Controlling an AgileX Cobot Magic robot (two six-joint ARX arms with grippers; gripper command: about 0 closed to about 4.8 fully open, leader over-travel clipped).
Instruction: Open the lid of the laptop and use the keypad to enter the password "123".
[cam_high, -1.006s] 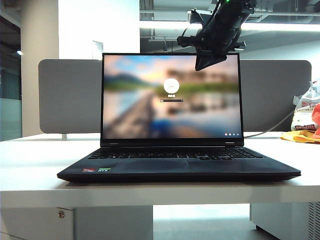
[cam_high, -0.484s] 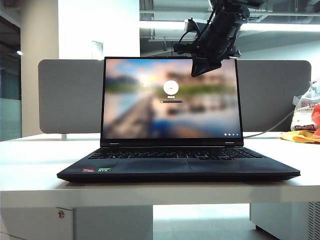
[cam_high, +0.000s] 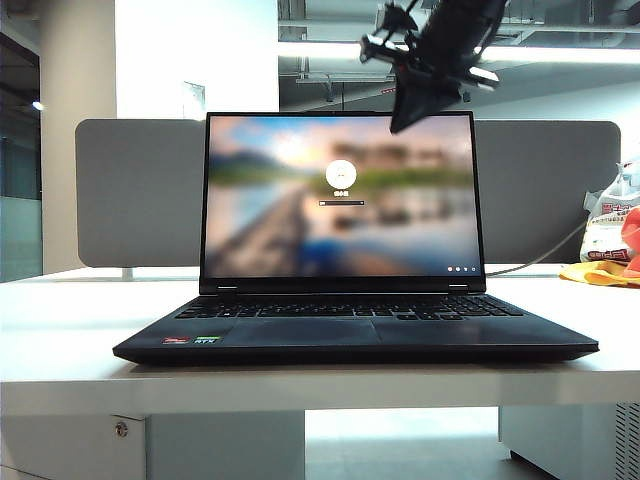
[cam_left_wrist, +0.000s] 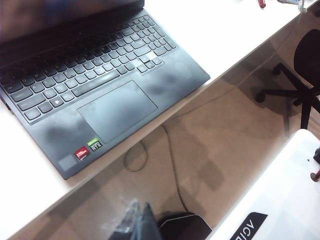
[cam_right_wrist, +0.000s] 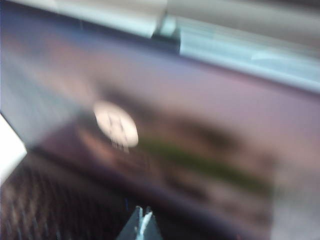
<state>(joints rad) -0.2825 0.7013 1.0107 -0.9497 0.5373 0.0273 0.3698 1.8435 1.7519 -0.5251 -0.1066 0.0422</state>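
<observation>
surface (cam_high: 60, 340): a white top that carries the laptop; a grey divider panel (cam_high: 140, 190) stands at its far edge.
laptop (cam_high: 355, 338): sits in the middle of the surface, with its front edge near the near edge.
lid (cam_high: 340, 195): it is up and stands almost straight. The screen shows a blurry lake picture and a small login box. So I think the opening part of the job is done.
keypad (cam_left_wrist: 85, 65): the rows of black keys lie open to reach, between the screen and the trackpad (cam_left_wrist: 117, 110). No jaws are on the keys. I think the "123" is not typed yet, but the login box is too small to read.
right gripper (cam_high: 405, 120): hangs high, just in front of the lid's top right part, and points down. Its jaws are pressed tight together with nothing in them. In the blurry right wrist view the tip (cam_right_wrist: 140, 225) looks at the screen.
left gripper (cam_left_wrist: 142, 222): waits off the near side of the surface, over the floor, away from the laptop. Only a bit of it shows, but its jaws are shut with nothing in them.
what is left: bring a tip down to the number keys and press 1, then 2, then 3.
</observation>
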